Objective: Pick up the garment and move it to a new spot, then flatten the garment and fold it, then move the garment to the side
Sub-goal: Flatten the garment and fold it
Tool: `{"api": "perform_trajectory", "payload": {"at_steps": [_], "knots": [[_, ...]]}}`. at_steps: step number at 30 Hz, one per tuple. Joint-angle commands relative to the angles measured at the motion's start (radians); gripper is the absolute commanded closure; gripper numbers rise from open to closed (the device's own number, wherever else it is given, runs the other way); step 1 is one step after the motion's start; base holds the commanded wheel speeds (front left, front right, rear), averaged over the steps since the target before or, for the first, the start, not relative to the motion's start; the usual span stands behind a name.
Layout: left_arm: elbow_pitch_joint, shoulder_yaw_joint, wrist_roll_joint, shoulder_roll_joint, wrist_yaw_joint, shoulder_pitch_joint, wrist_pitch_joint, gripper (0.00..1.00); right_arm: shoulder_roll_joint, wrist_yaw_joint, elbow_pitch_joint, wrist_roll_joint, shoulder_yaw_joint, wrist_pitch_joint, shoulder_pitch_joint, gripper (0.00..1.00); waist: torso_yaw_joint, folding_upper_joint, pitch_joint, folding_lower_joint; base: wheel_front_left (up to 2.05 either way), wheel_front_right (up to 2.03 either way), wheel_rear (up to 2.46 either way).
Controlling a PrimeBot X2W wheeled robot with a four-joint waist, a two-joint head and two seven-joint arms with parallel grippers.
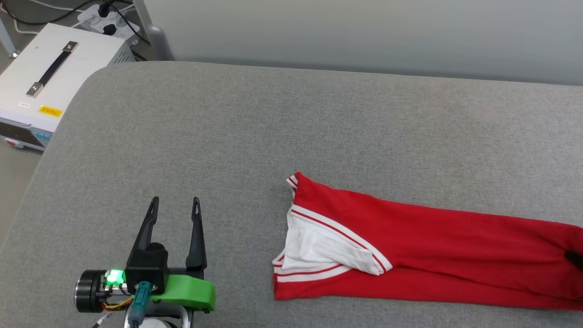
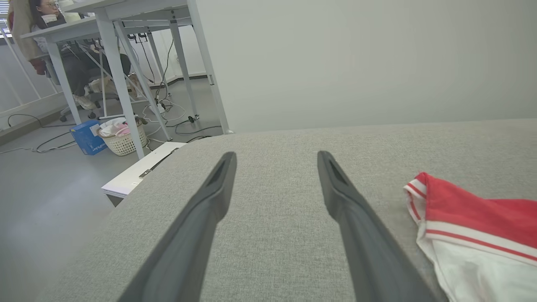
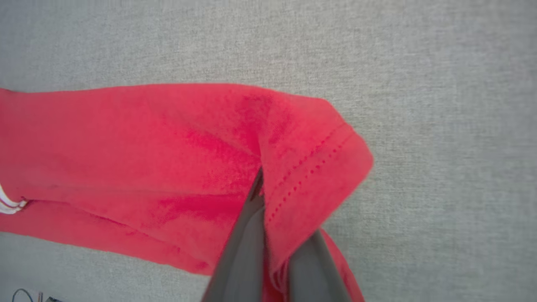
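The red garment [image 1: 410, 246] lies folded into a long strip across the grey padded table [image 1: 227, 136], reaching the right edge of the head view, with a white sleeve and red-and-white trim at its left end. No letters or number show on it. My left gripper [image 1: 175, 202] stands open over bare table to the left of the garment [image 2: 474, 218], apart from it. My right gripper [image 3: 260, 180] is shut on the hem end of the garment [image 3: 168, 167], the cloth pinched between its fingers [image 3: 247, 243] and draped over one of them. A dark bit of that gripper [image 1: 575, 258] shows at the garment's right end.
A white box with a black handle [image 1: 45, 77] and a power strip [image 1: 107, 20] stand on the floor beyond the table's left corner. White desks [image 2: 121, 50], a basket [image 2: 122, 140], cables and a seated person [image 2: 42, 16] lie further left. A pale wall backs the table.
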Motion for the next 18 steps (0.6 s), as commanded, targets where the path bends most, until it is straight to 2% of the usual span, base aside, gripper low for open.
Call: {"api": "perform_trajectory", "payload": {"at_steps": [1, 5, 9, 14, 18], "knots": [[0.002, 0.008, 0.015, -0.010, -0.011, 0.017, -0.006, 0.00, -0.020, -0.001, 0.006, -0.009, -0.010, -0.009, 0.014, 1.00, -0.004, 0.0000, -0.010, 0.0000, 0.00, 0.00, 0.00], [0.009, 0.025, 0.030, -0.024, -0.026, 0.029, -0.006, 0.00, -0.058, -0.001, -0.041, -0.009, -0.004, 0.009, 0.027, 1.00, -0.015, 0.0000, -0.023, 0.0000, 0.00, 0.00, 0.00], [0.012, 0.040, 0.042, -0.036, -0.037, 0.040, -0.006, 0.00, -0.058, -0.001, -0.159, 0.029, 0.003, 0.039, 0.035, 1.00, -0.027, 0.0000, -0.031, 0.0000, 0.00, 0.00, 0.00], [0.017, 0.048, 0.058, -0.052, -0.053, 0.040, -0.006, 0.00, -0.029, -0.001, -0.327, 0.072, 0.027, 0.109, 0.030, 1.00, -0.032, 0.0000, -0.028, 0.0000, 0.00, 0.00, 0.00], [0.024, 0.046, 0.070, -0.067, -0.066, 0.025, -0.006, 0.00, 0.013, -0.001, -0.410, 0.067, 0.057, 0.170, -0.002, 1.00, -0.019, 0.0000, -0.017, 0.0000, 0.00, 0.00, 0.00]]}}
